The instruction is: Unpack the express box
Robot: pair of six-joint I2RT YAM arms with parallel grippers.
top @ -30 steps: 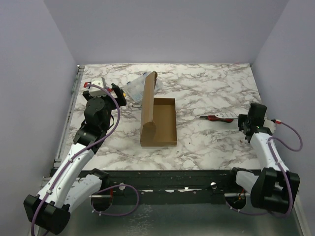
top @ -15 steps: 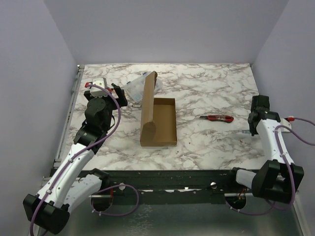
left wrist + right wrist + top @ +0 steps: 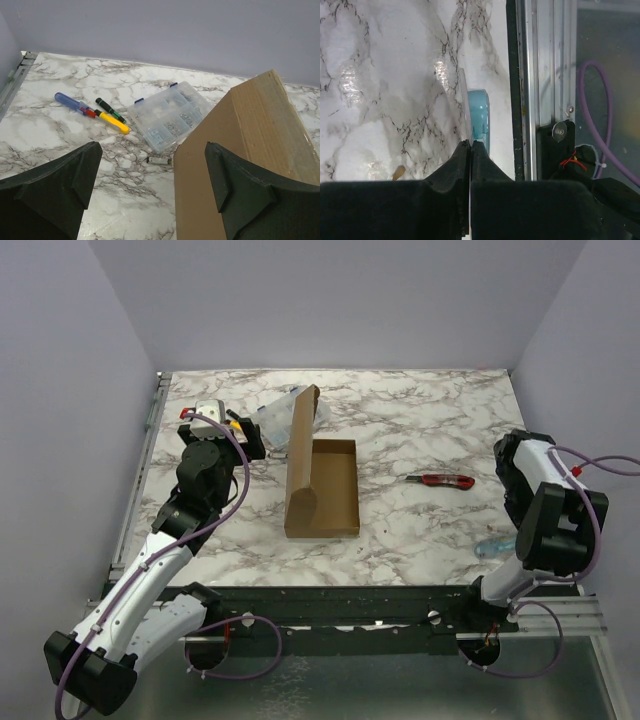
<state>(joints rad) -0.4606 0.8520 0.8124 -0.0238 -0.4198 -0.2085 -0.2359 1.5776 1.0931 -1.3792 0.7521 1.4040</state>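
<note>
The left end effector point(image 3: 152, 155) hangs with its fingers spread wide and holds nothing, above the marble tabletop point(image 3: 60, 135) at the far left. Just to its right stands the raised lid of the express box point(image 3: 240, 145). The box point(image 3: 322, 490) lies open near the middle of the tabletop, with its lid upright along its left side. Beyond the fingers lie a clear compartment case point(image 3: 167, 116), a blue-handled screwdriver point(image 3: 75, 104), a yellow screwdriver point(image 3: 112, 115) and a small pale cylinder point(image 3: 159, 160).

The right end effector point(image 3: 470, 144) is folded back to the tabletop's near right edge, its fingers pressed together. Their tips meet a light blue item point(image 3: 480, 117) in thin clear wrapping; whether they pinch it cannot be told. A red utility knife point(image 3: 445, 480) lies apart, between it and the box.
</note>
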